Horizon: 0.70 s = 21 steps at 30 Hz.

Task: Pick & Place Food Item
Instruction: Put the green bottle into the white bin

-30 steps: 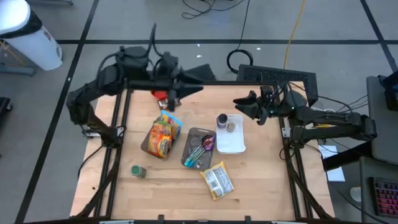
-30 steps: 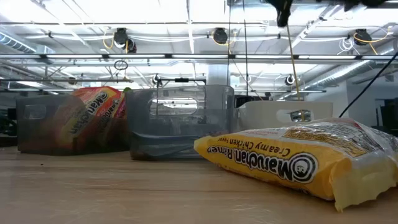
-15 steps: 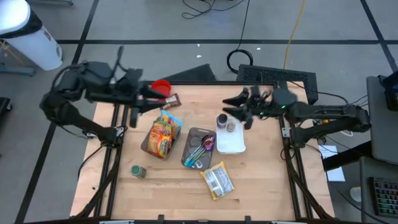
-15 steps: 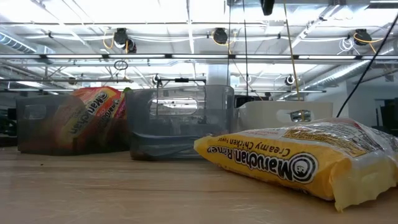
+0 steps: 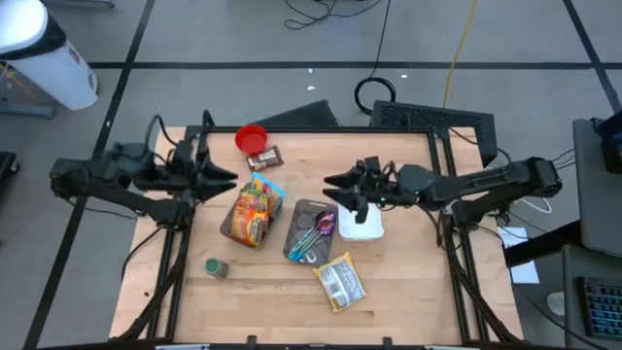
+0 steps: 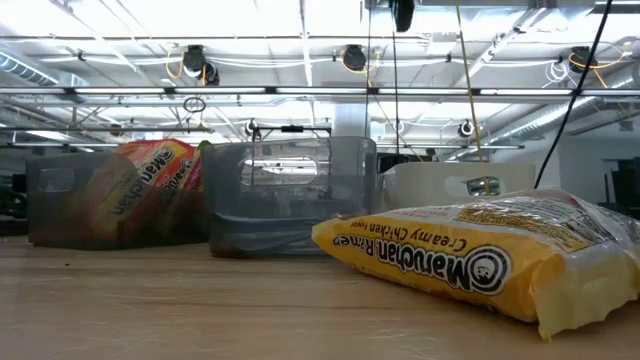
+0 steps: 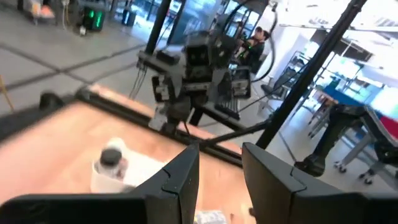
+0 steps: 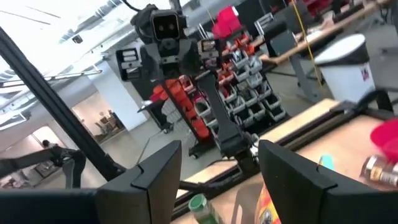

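A yellow ramen packet [image 5: 340, 283] lies flat on the table near the front; it fills the low view's right side [image 6: 470, 262]. An orange ramen packet [image 5: 251, 212] sits in a clear bin [image 6: 60, 200]. A grey bin [image 5: 309, 231] holds utensils. A white tray [image 5: 362, 226] stands right of it. My left gripper [image 5: 225, 176] is open and empty at the table's left edge, beside the clear bin. My right gripper [image 5: 330, 182] is open and empty, high above the grey bin's far end; its fingers show in its wrist view [image 8: 217, 180].
A red bowl [image 5: 252, 137] and a small brown item [image 5: 264, 156] stand at the far edge. A green can [image 5: 216, 267] stands at the front left. A small jar [image 7: 112, 157] stands in the white tray. Bare wood lies at the front and right.
My left gripper has drawn back from above the red bowl toward the table's left edge and a little nearer. My right gripper has moved a little toward the table's left, to above the grey bin and tray. No object has moved.
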Each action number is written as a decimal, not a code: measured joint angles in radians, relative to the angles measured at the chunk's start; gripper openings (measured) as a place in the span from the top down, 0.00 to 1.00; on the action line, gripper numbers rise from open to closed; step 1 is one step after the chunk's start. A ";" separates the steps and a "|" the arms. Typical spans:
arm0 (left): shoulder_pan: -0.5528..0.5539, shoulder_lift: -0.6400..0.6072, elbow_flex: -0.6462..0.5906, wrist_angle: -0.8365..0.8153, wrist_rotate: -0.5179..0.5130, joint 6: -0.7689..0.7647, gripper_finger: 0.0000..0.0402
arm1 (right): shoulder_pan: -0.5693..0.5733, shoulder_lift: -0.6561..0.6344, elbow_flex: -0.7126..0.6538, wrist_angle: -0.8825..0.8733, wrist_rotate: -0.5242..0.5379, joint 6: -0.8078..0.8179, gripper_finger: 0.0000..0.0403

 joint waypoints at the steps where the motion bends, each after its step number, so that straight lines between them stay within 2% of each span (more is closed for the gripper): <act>1: 0.000 -0.013 -0.039 0.018 0.000 -0.026 0.68 | 0.000 0.007 0.000 -0.001 -0.002 0.009 0.49; 5: -0.003 -0.029 -0.147 0.021 0.038 -0.116 0.68 | 0.000 0.041 0.000 -0.003 -0.029 0.041 0.49; 9: -0.049 -0.025 -0.188 -0.124 0.089 -0.234 0.68 | 0.000 0.071 -0.001 -0.019 -0.048 0.044 0.49; 14: -0.201 -0.029 -0.189 -0.307 0.035 -0.408 0.68 | -0.001 0.071 -0.001 -0.071 -0.054 0.033 0.49; 21: -0.459 -0.021 -0.189 -0.447 -0.078 -0.670 0.68 | -0.005 0.072 -0.001 -0.111 -0.054 0.022 0.49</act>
